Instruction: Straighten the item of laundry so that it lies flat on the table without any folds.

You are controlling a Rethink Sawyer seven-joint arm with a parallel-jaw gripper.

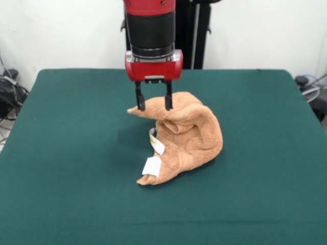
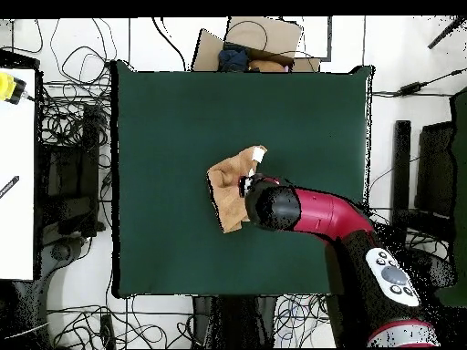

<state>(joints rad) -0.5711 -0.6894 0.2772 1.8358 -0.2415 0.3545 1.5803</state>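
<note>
A crumpled orange-tan towel lies bunched near the middle of the green desk, its white tags showing at the lower left of the heap. The red and black arm comes down from the top of the front view, and the gripper has its fingers spread, both tips hovering above the towel's raised upper-left edge.

arm hides gripper + towel edge overhead, tags' print unreadable
</note>
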